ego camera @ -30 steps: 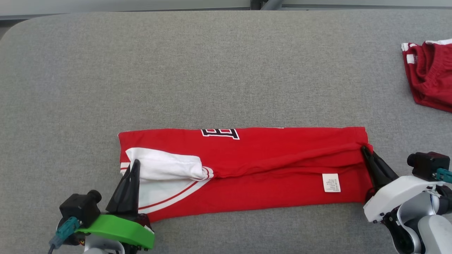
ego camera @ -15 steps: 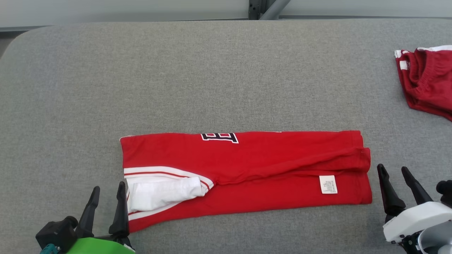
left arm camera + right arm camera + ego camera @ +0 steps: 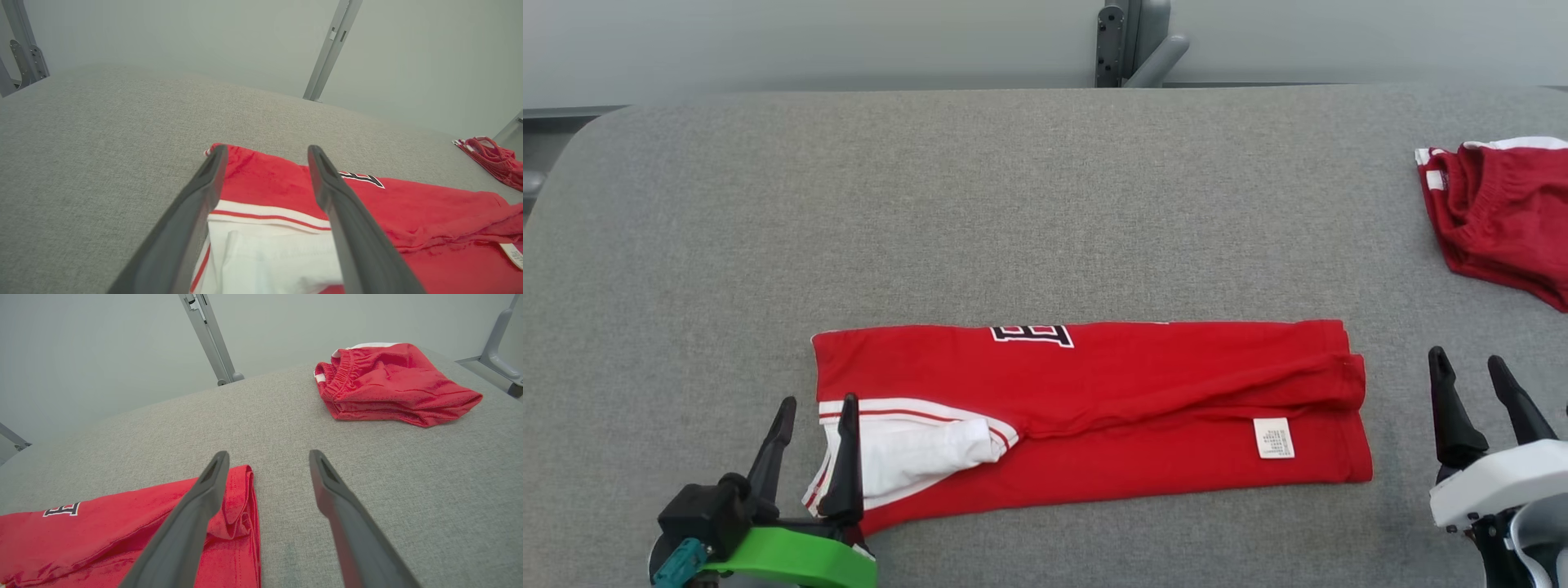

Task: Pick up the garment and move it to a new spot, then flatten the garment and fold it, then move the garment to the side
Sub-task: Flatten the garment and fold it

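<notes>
From where I stand, the red shirt point(image 3: 1094, 408) lies on the gray table point(image 3: 1013, 204), near the robot's edge and roughly in the middle. It is doubled over on itself into one long strip running left to right. A slice of black lettering point(image 3: 1031, 334) shows along the far fold, and a small white label point(image 3: 1272, 438) faces up near the right end, so I take the inside of the cloth to be turned outward there. At the left end a white sleeve point(image 3: 915, 445) is tucked across the strip, with red and white trim beside it.

The left gripper point(image 3: 818, 400) hangs at that left end with its two fingers spread apart and nothing between them. One finger is over the white sleeve and the other over the table just outside the edge. I cannot tell whether either tip touches the cloth. The right gripper point(image 3: 1467, 356) also has its fingers apart and empty, just past the right end, over bare table and clear of the hem.

With one hand at each end, the robot looks placed to handle the strip from both sides. I judge the lengthwise fold to be done, and an end-to-end fold likely comes next. The bulging ridge toward the right end could spoil that fold if it isn't smoothed.

A second red garment point(image 3: 1494, 220) sits bunched at the far right, well apart, perhaps marking the side pile.
</notes>
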Controlling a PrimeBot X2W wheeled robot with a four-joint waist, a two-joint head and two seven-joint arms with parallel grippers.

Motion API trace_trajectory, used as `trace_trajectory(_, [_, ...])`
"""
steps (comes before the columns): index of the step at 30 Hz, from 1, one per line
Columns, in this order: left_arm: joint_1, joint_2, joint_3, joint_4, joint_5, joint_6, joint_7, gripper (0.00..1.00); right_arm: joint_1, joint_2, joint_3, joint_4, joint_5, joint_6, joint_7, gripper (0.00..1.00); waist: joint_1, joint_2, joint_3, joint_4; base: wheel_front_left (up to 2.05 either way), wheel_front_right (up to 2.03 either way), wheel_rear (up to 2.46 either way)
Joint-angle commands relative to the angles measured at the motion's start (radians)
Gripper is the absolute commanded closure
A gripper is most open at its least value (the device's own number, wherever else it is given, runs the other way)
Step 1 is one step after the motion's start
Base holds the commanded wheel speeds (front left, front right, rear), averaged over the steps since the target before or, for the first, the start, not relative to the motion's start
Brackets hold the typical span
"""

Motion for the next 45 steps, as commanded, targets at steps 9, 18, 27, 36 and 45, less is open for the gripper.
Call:
trace_trajectory(9, [-0.018,-0.079,-0.008,0.034,0.075,-0.027,0.0,0.0,-0.153,-0.017,0.023,0.187,-0.031,-0.001,-0.024,0.0,0.0,0.0016,-0.026,0.025,0.0,0.0,0.0])
trace_trajectory(18, [0.001,-0.103,0.0,0.039,0.112,-0.04,0.0,0.0,-0.307,-0.049,0.074,0.512,-0.076,-0.001,-0.044,0.0,0.0,0.0016,-0.038,0.059,0.0,0.0,0.0])
trace_trajectory(27, [0.013,-0.103,0.031,0.017,0.122,-0.026,0.0,0.0,-0.329,-0.087,0.172,0.655,-0.023,-0.001,-0.054,0.0,0.0,0.0016,-0.033,0.061,0.0,0.0,0.0])
trace_trajectory(36, [0.02,-0.104,0.051,-0.001,0.128,-0.024,0.0,0.0,-0.278,-0.119,0.255,0.648,0.021,-0.001,-0.069,0.0,0.0,0.0016,-0.024,0.043,0.0,0.0,0.0])
trace_trajectory(45, [0.014,-0.109,0.056,-0.005,0.132,-0.021,0.0,0.0,-0.231,-0.126,0.305,0.616,0.057,-0.001,-0.054,0.51,0.0,0.0016,-0.013,0.04,0.0,0.0,0.0])
